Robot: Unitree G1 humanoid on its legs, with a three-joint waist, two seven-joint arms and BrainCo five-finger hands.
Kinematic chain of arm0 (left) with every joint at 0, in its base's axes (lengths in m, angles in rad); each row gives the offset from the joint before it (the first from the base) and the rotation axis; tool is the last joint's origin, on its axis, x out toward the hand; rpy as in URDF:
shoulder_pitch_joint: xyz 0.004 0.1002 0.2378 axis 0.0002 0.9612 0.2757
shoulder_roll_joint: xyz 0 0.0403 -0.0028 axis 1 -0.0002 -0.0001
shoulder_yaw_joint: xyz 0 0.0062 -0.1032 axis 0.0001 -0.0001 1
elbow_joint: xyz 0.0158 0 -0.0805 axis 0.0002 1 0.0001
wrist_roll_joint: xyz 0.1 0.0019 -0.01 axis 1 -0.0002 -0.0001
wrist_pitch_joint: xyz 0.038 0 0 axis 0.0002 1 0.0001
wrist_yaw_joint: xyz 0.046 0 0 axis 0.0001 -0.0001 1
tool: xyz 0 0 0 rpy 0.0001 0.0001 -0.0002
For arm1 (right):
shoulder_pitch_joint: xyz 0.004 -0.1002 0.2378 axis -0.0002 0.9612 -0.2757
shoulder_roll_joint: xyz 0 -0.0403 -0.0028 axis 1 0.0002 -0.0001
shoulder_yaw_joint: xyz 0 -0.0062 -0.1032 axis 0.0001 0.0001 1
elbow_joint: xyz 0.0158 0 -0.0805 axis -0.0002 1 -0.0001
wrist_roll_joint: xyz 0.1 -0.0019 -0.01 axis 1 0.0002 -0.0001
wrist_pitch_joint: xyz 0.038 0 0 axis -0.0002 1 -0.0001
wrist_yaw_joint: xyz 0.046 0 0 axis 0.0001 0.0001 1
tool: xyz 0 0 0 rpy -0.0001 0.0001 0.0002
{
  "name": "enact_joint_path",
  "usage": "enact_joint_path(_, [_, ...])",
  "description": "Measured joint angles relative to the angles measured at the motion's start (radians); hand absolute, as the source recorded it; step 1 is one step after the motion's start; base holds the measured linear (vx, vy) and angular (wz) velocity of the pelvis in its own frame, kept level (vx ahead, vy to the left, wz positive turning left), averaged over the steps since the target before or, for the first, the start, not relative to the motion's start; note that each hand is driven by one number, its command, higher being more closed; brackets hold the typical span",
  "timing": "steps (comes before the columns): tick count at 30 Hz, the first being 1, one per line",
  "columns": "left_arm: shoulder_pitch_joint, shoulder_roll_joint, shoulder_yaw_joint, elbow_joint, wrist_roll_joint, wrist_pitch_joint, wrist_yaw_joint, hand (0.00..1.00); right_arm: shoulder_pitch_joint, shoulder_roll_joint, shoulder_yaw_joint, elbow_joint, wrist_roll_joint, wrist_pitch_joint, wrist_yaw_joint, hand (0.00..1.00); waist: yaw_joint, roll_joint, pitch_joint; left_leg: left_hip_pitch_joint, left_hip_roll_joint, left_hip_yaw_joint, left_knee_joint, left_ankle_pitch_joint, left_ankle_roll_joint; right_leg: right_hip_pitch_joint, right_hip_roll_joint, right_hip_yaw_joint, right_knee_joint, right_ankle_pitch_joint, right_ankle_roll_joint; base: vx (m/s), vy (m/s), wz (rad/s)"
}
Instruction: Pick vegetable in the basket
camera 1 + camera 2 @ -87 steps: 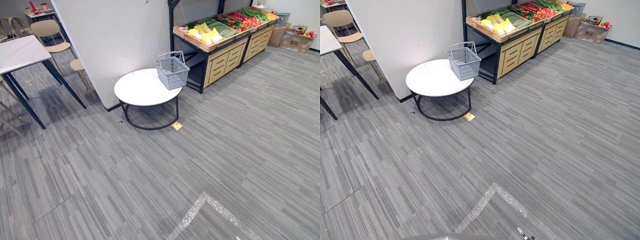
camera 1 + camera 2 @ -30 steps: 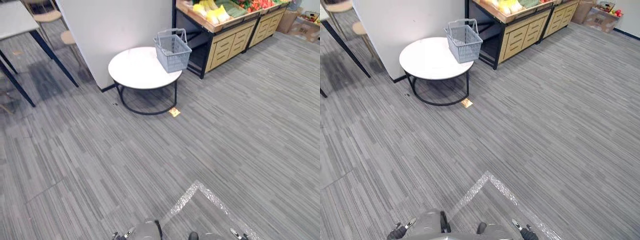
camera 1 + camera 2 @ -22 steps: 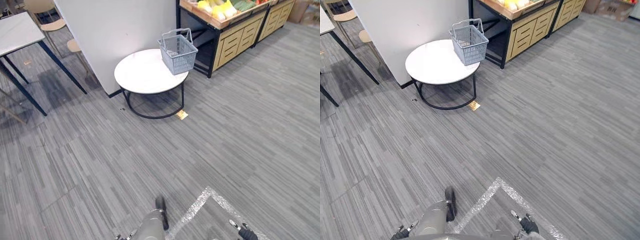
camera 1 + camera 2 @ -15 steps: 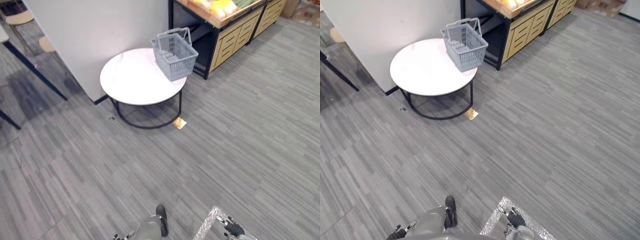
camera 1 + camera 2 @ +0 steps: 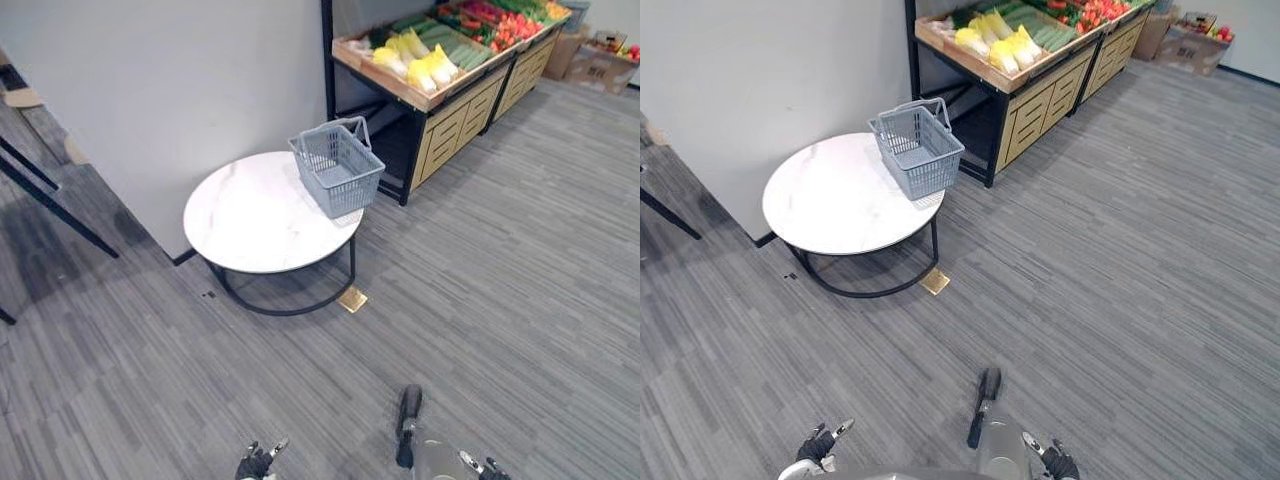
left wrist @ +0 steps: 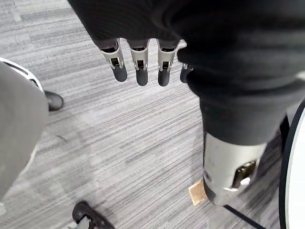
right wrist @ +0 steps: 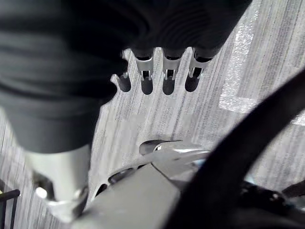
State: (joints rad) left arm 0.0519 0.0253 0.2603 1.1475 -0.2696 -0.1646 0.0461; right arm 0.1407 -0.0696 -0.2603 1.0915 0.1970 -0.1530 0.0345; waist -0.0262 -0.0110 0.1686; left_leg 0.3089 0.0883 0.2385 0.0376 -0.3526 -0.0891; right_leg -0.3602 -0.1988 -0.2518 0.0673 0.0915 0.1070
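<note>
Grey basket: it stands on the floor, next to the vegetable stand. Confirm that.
Not quite. The grey basket does not stand on the floor: it stands on the round white table, at the edge nearest the vegetable stand. The left eye view shows this. The rest holds: the basket is next to the stand.

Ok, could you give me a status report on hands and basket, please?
Left hand, right hand open. Basket on round table, looks empty; vegetables on stand behind. Tan tile by table base.
</note>
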Motion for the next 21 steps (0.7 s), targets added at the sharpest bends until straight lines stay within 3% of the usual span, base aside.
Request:
enact_joint_path(1, [-0.010,-0.029,0.017,0.012,0.001,0.001,-0.001,0.00,0.010,-0.021,-0.003,-0.017,-0.001,0.000,0.000,0.00,-0.002,0.051,0.005,0.028,0.048,-0.011,0.012,-0.003,0.000,-0.028,0.028,-0.001,0.132,0.023,-0.002,0.77,-0.303,0.45])
enact_joint_path(2, [-0.013,-0.043,0.023,0.009,0.006,-0.001,-0.004,0.00,0.012,-0.022,-0.004,-0.019,-0.001,-0.001,0.000,0.00,-0.002,0.060,0.001,0.029,0.062,-0.025,0.029,0.017,-0.011,-0.048,0.029,0.006,0.201,0.019,-0.013,0.74,-0.345,0.43])
enact_joint_path(3, [-0.013,-0.055,0.026,-0.003,0.007,-0.008,-0.010,0.00,0.002,-0.027,-0.010,-0.019,-0.001,-0.001,0.000,0.00,0.002,0.069,0.006,0.025,0.095,-0.056,0.095,0.063,-0.017,-0.054,0.038,-0.002,0.301,-0.062,-0.088,0.71,-0.410,0.26])
enact_joint_path(4, [-0.012,-0.062,0.043,-0.008,0.007,-0.008,-0.010,0.00,-0.003,-0.030,-0.009,-0.018,-0.002,0.001,0.001,0.00,0.003,0.070,0.005,0.004,0.118,-0.078,0.181,0.109,-0.017,-0.032,0.042,-0.020,0.338,-0.106,-0.104,0.84,-0.509,0.33])
enact_joint_path(6, [-0.012,-0.059,0.061,-0.014,0.006,-0.005,-0.011,0.00,-0.009,-0.031,-0.007,-0.017,-0.002,0.002,0.007,0.00,-0.003,0.074,0.003,-0.110,0.164,-0.136,0.457,0.237,0.001,0.031,0.048,-0.057,0.373,-0.187,-0.117,0.68,-0.363,0.35])
enact_joint_path(7, [-0.013,-0.059,0.069,-0.019,0.006,-0.003,-0.012,0.00,-0.006,-0.037,-0.006,-0.017,-0.003,0.003,0.010,0.00,-0.002,0.078,0.004,-0.205,0.195,-0.175,0.645,0.392,-0.022,0.087,0.061,-0.079,0.362,-0.227,-0.128,0.64,-0.227,0.28])
enact_joint_path(8, [-0.013,-0.052,0.073,-0.034,0.002,0.001,-0.013,0.00,-0.010,-0.044,-0.004,-0.016,-0.003,0.008,0.011,0.00,0.006,0.075,0.013,-0.296,0.230,-0.165,0.852,0.424,-0.022,0.147,0.073,-0.083,0.344,-0.257,-0.139,0.62,-0.193,0.20])
enact_joint_path(9, [-0.012,-0.050,0.073,-0.035,-0.001,0.000,-0.014,0.00,-0.012,-0.045,-0.004,-0.016,-0.003,0.011,0.009,0.00,0.009,0.075,0.014,-0.330,0.239,-0.147,0.931,0.414,-0.011,0.182,0.077,-0.083,0.331,-0.267,-0.143,0.58,-0.139,0.04])
enact_joint_path(11, [-0.008,-0.039,0.070,-0.037,-0.001,-0.001,-0.012,0.00,-0.022,-0.047,0.028,-0.017,-0.001,0.010,0.000,0.00,0.024,0.059,0.018,-0.434,0.232,-0.072,1.065,0.326,0.004,0.333,0.075,-0.083,0.247,-0.288,-0.133,0.56,-0.093,-0.06])
enact_joint_path(13, [-0.007,-0.028,0.067,-0.045,-0.002,-0.001,-0.013,0.00,-0.036,-0.049,0.051,-0.020,-0.001,0.010,-0.003,0.00,0.035,0.051,0.016,-0.512,0.209,-0.037,1.037,0.279,0.010,0.395,0.063,-0.092,0.192,-0.293,-0.109,0.43,-0.010,0.01])
enact_joint_path(16, [-0.009,-0.027,0.059,-0.058,-0.031,-0.009,-0.010,0.00,-0.056,-0.033,0.074,-0.033,-0.001,0.010,-0.004,0.00,0.052,0.041,0.022,-0.606,0.177,0.092,0.776,0.222,0.022,0.518,0.039,-0.135,0.107,-0.299,-0.071,0.42,0.084,0.29])
enact_joint_path(17, [-0.005,-0.026,0.054,-0.066,-0.031,-0.010,-0.009,0.00,-0.052,-0.019,0.082,-0.047,-0.001,0.010,-0.003,0.00,0.058,0.035,0.021,-0.592,0.142,0.173,0.574,0.234,0.031,0.559,0.025,-0.156,0.092,-0.320,-0.044,0.54,0.216,0.45])
enact_joint_path(18, [0.015,-0.032,0.042,-0.066,-0.031,-0.012,-0.007,0.00,-0.050,-0.017,0.114,-0.062,-0.001,0.008,-0.002,0.00,0.058,0.055,0.012,-0.562,0.103,0.245,0.298,0.329,0.027,0.600,0.038,-0.157,0.088,-0.363,-0.021,0.45,0.190,0.39])
enact_joint_path(19, [0.021,-0.035,0.040,-0.065,-0.030,-0.012,-0.007,0.00,-0.050,-0.023,0.122,-0.063,-0.001,0.008,-0.002,0.00,0.058,0.065,0.006,-0.562,0.104,0.253,0.259,0.341,0.030,0.604,0.049,-0.152,0.089,-0.372,-0.018,0.48,0.229,0.25])
enact_joint_path(20, [0.021,-0.028,0.048,-0.060,-0.039,-0.014,-0.009,0.00,-0.065,-0.027,0.144,-0.046,-0.003,0.012,-0.002,0.00,0.061,0.058,-0.006,-0.565,0.086,0.255,0.246,0.365,0.165,0.622,0.054,-0.112,0.090,-0.408,-0.018,0.46,0.190,0.23])
enact_joint_path(21, [0.020,-0.001,0.039,-0.059,-0.034,-0.018,-0.009,0.00,-0.084,-0.017,0.172,-0.046,-0.004,0.007,0.003,0.00,0.058,0.000,-0.030,-0.567,0.037,0.267,0.240,0.329,0.165,0.610,0.041,-0.001,0.086,-0.404,-0.042,0.55,0.230,0.20])
